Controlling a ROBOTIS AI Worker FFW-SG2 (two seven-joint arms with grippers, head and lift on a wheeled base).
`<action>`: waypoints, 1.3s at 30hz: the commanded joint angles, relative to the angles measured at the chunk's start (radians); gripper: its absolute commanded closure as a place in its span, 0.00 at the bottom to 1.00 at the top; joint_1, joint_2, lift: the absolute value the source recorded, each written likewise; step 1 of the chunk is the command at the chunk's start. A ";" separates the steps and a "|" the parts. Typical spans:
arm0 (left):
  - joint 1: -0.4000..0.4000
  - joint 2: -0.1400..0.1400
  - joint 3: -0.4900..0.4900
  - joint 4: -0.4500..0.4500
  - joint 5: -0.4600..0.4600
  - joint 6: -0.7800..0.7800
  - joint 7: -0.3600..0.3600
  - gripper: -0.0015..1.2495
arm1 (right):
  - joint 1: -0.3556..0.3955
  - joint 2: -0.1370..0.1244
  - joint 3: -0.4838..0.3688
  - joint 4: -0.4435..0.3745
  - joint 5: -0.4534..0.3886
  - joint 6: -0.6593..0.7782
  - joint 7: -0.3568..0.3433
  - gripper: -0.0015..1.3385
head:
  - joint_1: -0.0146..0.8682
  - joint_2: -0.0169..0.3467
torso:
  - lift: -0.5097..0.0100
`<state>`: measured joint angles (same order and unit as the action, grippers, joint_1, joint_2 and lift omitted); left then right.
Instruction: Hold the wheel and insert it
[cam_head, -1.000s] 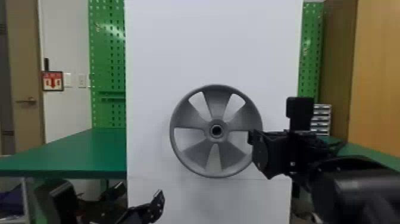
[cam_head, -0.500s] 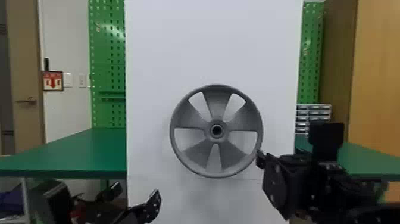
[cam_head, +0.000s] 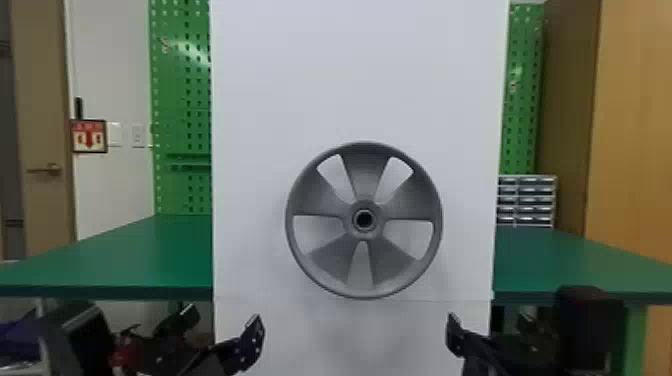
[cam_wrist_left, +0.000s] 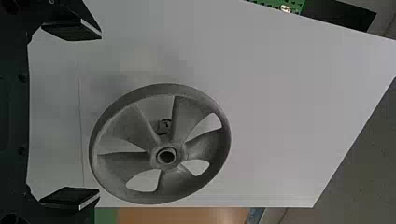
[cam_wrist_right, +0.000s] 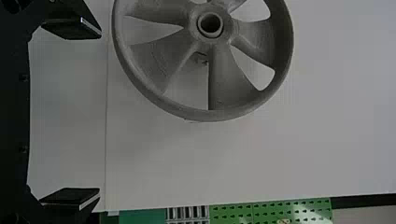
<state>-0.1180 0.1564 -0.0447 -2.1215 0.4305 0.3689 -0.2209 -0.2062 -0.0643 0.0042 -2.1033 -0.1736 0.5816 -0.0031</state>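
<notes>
Low on the left, the left gripper (cam_wrist_left: 99, 113) hangs with its jaws wide apart and empty, probably to leave that side of the rim within reach. The wheel (cam_head: 350, 220) stands upright at the white panel (cam_head: 360, 75), likely borne by a mount behind, since neither gripper touches it; it lies beyond both pairs of jaws, above and between them. Low on the right, the right gripper (cam_wrist_right: 99, 113) is spread and empty too, perhaps to match.

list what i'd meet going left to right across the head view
door handle, red arrow sign, left green pegboard, gray wheel, right green pegboard, light wooden panel
</notes>
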 joint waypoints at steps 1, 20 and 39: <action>0.000 0.000 0.000 0.000 -0.002 -0.001 0.000 0.08 | 0.071 -0.003 -0.013 -0.017 0.006 -0.069 0.000 0.08 | 0.13 0.09 | 0.13; 0.000 -0.001 0.003 -0.003 -0.010 -0.001 0.000 0.08 | 0.300 0.031 -0.026 0.002 0.129 -0.269 0.000 0.08 | 0.13 0.09 | 0.13; 0.006 -0.008 0.008 -0.003 -0.018 -0.002 0.000 0.08 | 0.370 0.015 0.010 0.124 0.166 -0.499 0.000 0.09 | 0.13 0.09 | 0.13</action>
<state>-0.1121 0.1510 -0.0369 -2.1246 0.4149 0.3668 -0.2208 0.1604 -0.0438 0.0104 -1.9868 -0.0068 0.1017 -0.0031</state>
